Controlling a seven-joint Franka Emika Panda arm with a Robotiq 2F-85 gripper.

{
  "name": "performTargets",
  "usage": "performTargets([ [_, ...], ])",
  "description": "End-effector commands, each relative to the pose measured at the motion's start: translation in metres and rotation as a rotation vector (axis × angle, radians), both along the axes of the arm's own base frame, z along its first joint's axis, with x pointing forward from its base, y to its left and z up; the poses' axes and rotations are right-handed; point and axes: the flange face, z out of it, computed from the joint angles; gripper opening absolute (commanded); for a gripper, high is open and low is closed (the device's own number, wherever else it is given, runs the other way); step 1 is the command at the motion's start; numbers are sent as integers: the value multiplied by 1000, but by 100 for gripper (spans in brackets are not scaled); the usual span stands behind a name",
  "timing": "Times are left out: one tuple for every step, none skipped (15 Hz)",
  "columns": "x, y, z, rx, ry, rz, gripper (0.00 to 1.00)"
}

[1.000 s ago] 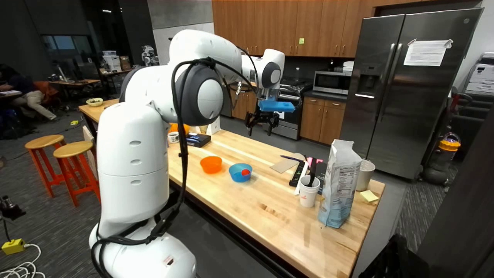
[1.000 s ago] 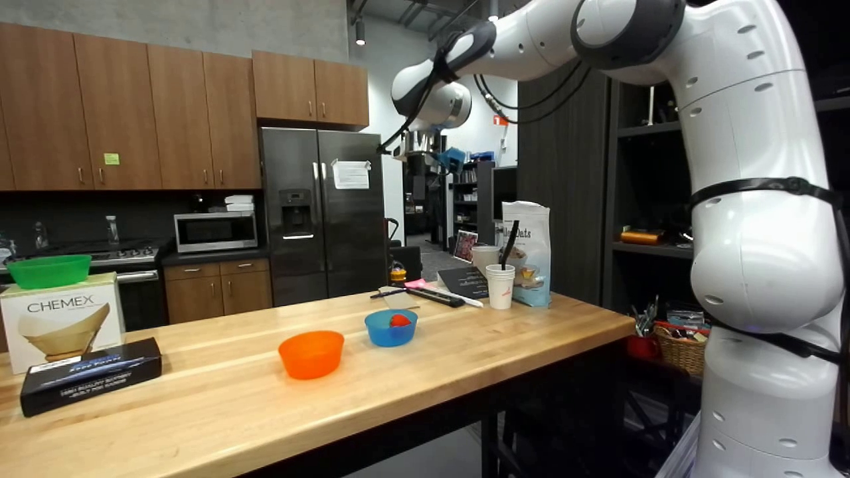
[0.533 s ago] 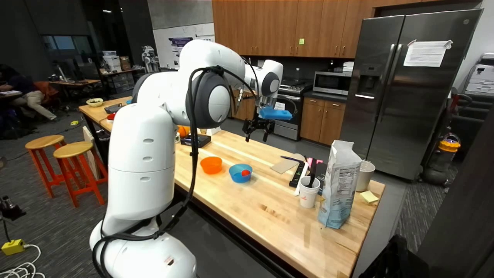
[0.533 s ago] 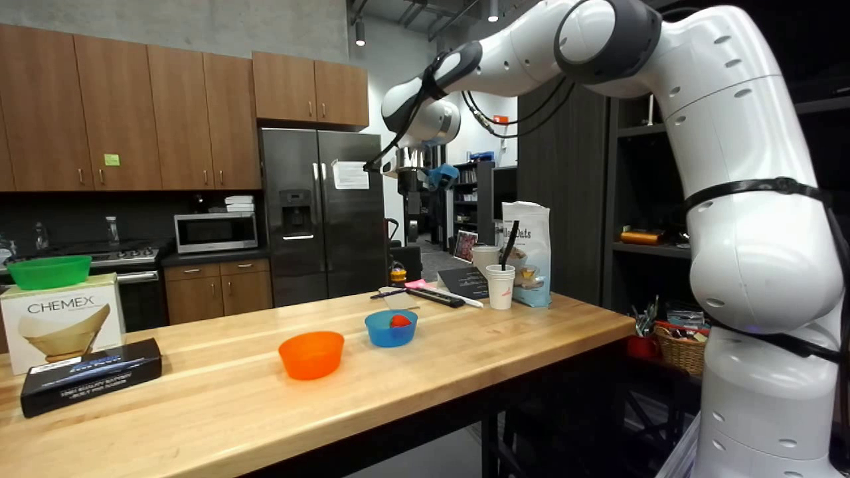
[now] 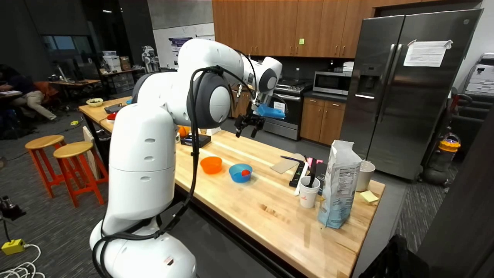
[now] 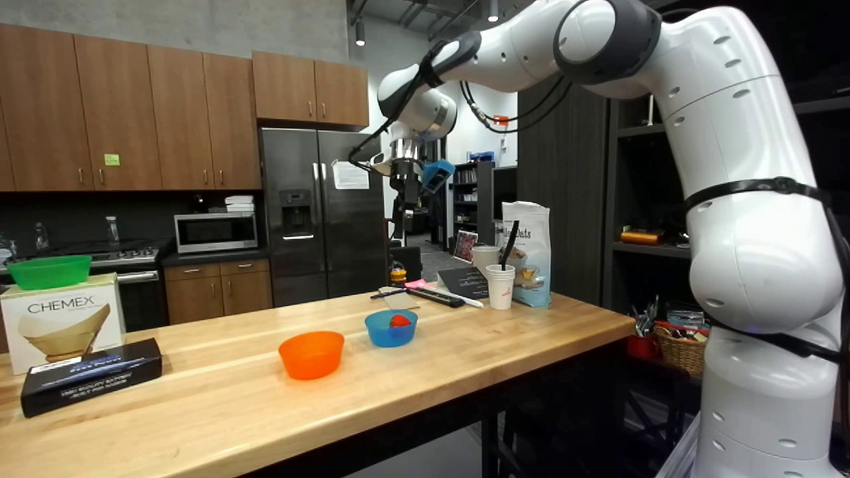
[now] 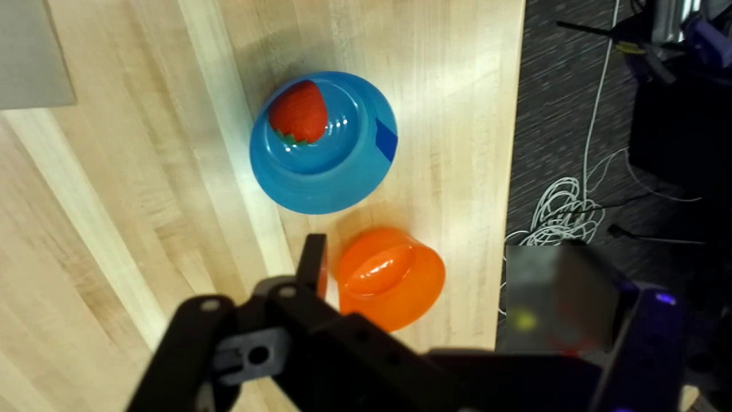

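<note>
The tool (image 5: 246, 134) hangs above the tabletop (image 6: 219, 405), its jaws spread wide and gripping nothing. In an exterior view, a strawberry (image 6: 400, 320) sits inside the blue bowl (image 6: 390, 336); the orange bowl (image 6: 311, 356) stands just beside it, left and nearer. Farther back to the right are white cups (image 6: 499, 291) and an oats bag (image 6: 533, 252).

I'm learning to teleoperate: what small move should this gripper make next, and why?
Probably shift the gripper over the blue bowl before lowering: its jaws stand open and hold nothing, the strawberry lies in that bowl, and in the wrist view the orange bowl appears nearer the jaws.
</note>
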Motion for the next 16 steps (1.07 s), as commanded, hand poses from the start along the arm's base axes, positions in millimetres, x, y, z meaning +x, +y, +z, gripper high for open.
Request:
performTargets([
  [-6,5,3,46,37,89,100],
  [-8,10,-1,52,47,102,100],
  [-9,15,-6,50,55,113,100],
  [-8,16,-9,36,59,115,100],
  [-6,17,-13,26,56,112,100],
  [-5,19,-16,23,60,119,100],
  [-3,21,-21,13,72,129,100],
  [-1,23,-25,3,84,137,100],
  [0,25,-30,-16,95,138,100],
  [2,26,-34,-40,100,138,100],
  [4,25,-39,-77,108,136,100],
  [5,27,-42,-110,117,141,100],
  [6,26,-46,-151,126,146,100],
  [7,27,-48,-183,132,149,100],
  [8,25,-49,-206,135,152,100],
  [9,25,-50,-229,134,149,100],
])
